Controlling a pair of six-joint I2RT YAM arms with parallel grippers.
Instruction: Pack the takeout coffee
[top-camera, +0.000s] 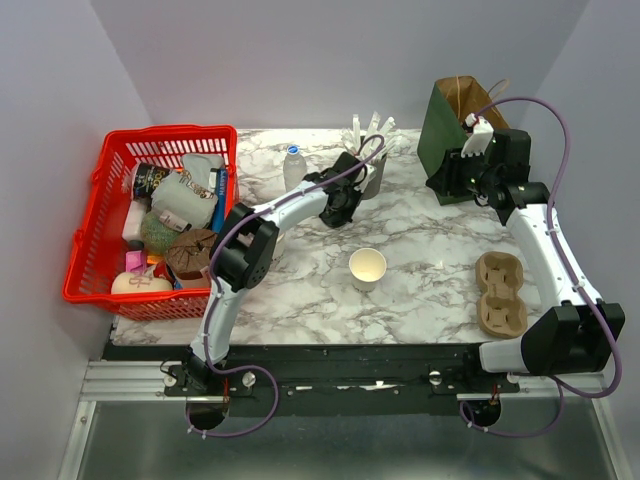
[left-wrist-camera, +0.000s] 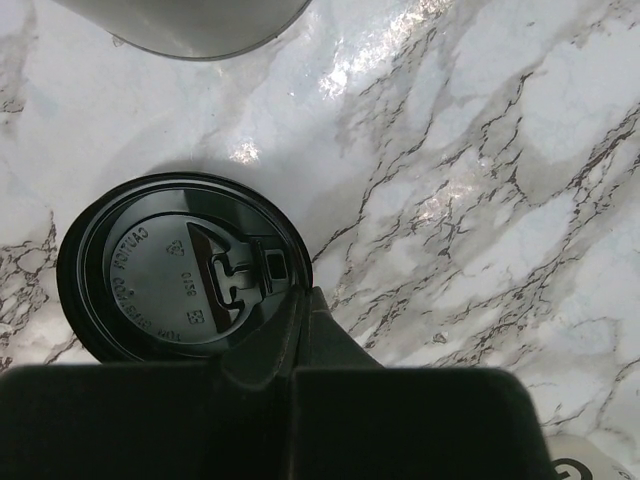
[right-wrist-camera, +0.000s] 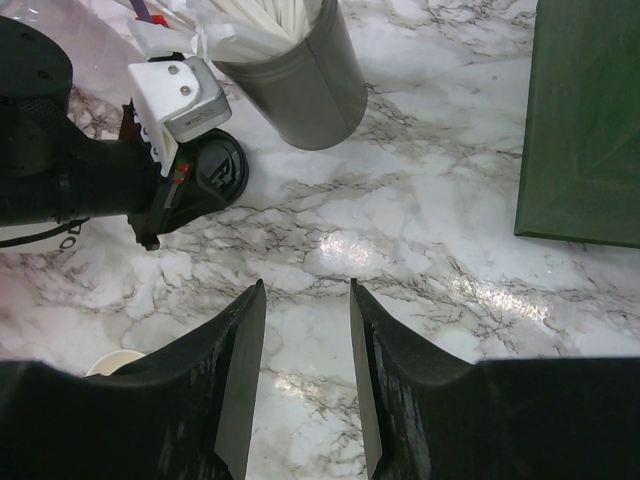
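Note:
No lidded coffee cup shows in any view. A loose black round plastic lid (left-wrist-camera: 170, 270) sits just over the marble beside the grey cup of white sticks (top-camera: 372, 170). My left gripper (top-camera: 335, 210) is shut, its fingers pinching the lid's rim (left-wrist-camera: 305, 292). The lid also shows in the right wrist view (right-wrist-camera: 222, 172). A plain cream paper cup (top-camera: 367, 268) without a lid stands open at the table's middle. My right gripper (right-wrist-camera: 306, 285) is open and empty, hovering over bare marble in front of the green paper bag (top-camera: 455, 125).
A brown pulp cup carrier (top-camera: 500, 292) lies at the right near my right arm. A red basket (top-camera: 100, 170) full of packets stands at the left. A small water bottle (top-camera: 293, 165) stands at the back, next to the left arm.

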